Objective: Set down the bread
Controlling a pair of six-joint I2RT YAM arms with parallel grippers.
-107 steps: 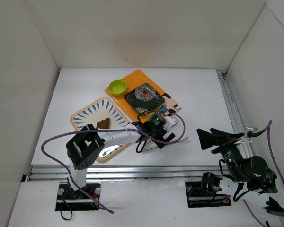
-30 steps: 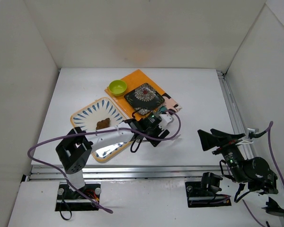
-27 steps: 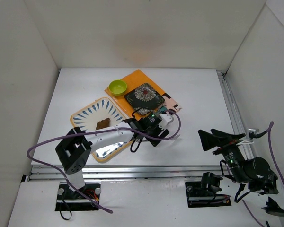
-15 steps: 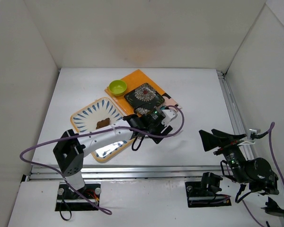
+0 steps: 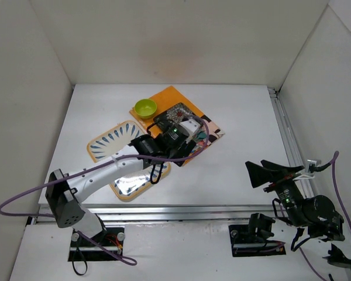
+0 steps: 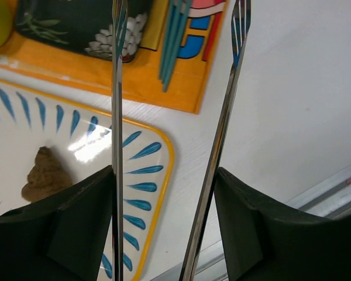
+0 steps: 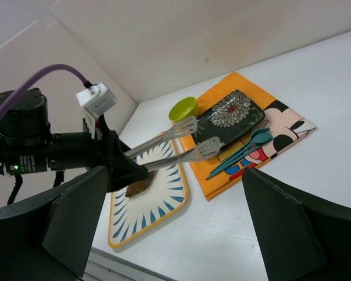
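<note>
The bread (image 6: 44, 175) is a small dark-brown lump lying on the white plate with blue petals and a yellow rim (image 6: 143, 175). It also shows in the right wrist view, bread (image 7: 138, 187) on plate (image 7: 158, 205). My left gripper (image 6: 165, 175) holds metal tongs (image 6: 216, 146), whose two arms stand apart with nothing between them. The tongs (image 7: 181, 140) hang above the plate's far edge, tips toward the orange mat, clear of the bread. In the top view the left arm hides the bread. My right gripper (image 7: 175, 175) is open and empty at the near right (image 5: 269, 172).
Behind the plate lies an orange placemat (image 5: 169, 96) with a lime-green bowl (image 5: 145, 108), a black flowered dish (image 7: 231, 117) and teal cutlery (image 7: 240, 152). White walls enclose the table. A metal rail (image 5: 164, 212) runs along the near edge.
My left arm has lifted and swung back and left, from the table right of the plate to above the plate and mat. The bread has stayed on the plate.
</note>
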